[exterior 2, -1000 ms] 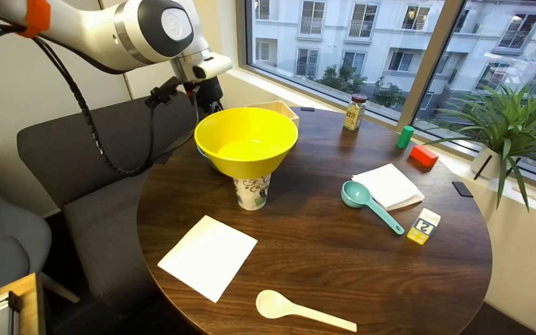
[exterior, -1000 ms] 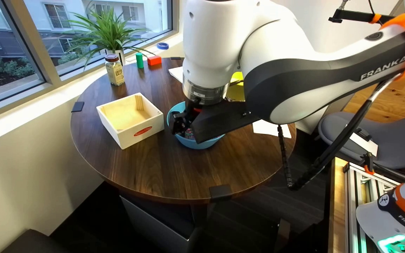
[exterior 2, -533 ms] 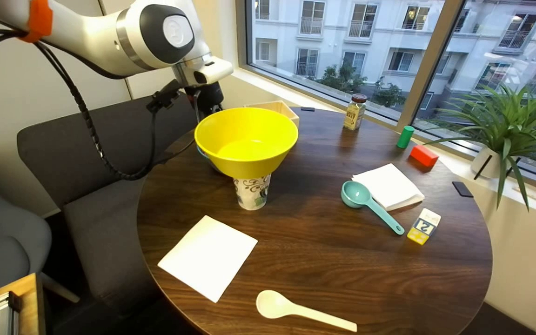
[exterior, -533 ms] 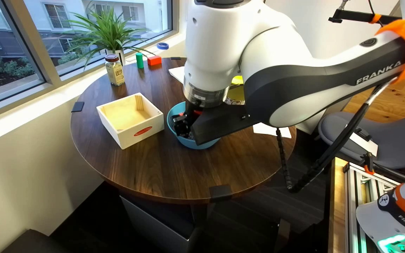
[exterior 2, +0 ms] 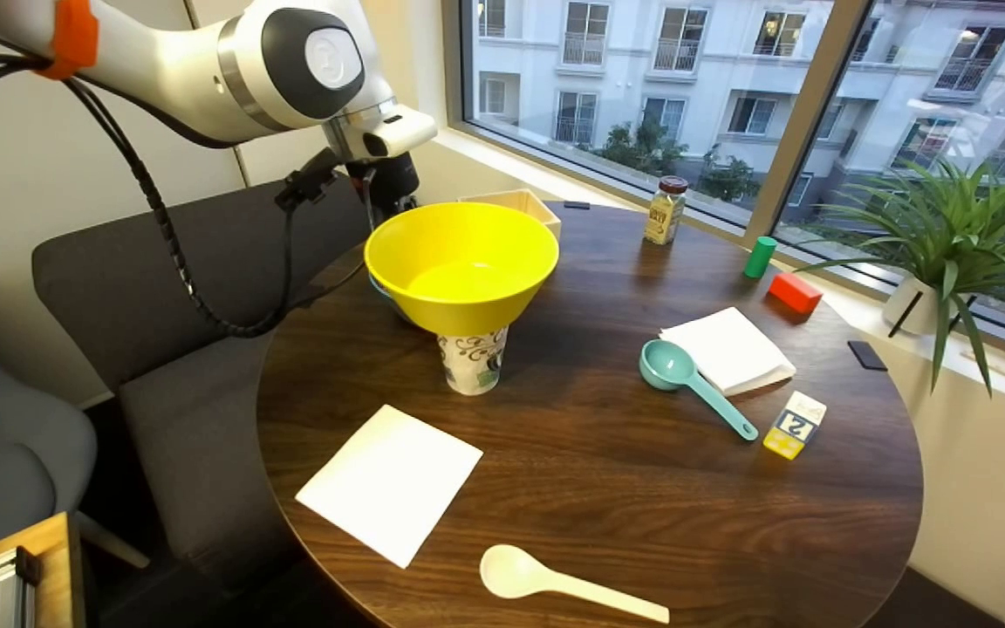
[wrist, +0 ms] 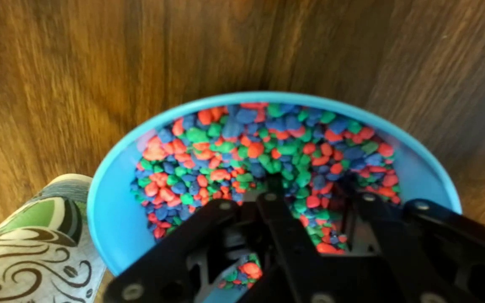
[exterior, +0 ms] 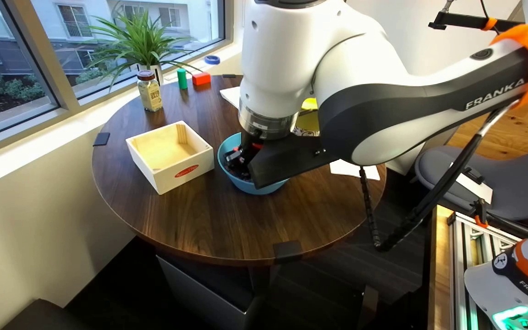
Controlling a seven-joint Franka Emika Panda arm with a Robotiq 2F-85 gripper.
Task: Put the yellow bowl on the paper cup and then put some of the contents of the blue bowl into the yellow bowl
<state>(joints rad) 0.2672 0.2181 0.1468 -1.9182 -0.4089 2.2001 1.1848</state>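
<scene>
One yellow bowl (exterior 2: 468, 316) on one cup (exterior 2: 473, 366), near one blue bowl (wrist: 118, 219) of bits (wrist: 234, 143).
One gripper (wrist: 310, 183) reaches to the bits, its two fingers apart. One box (exterior: 174, 176) sits beside the blue bowl; tabletop (exterior: 213, 224) runs from there to the edge.

Smooth yellow bowl (exterior 2: 462, 272), paper cup (exterior 2: 473, 365)

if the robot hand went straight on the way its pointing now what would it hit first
The red, green and blue pieces in the blue bowl. The hand points down at them and appears to touch or enter them, though depth is unclear.
</scene>
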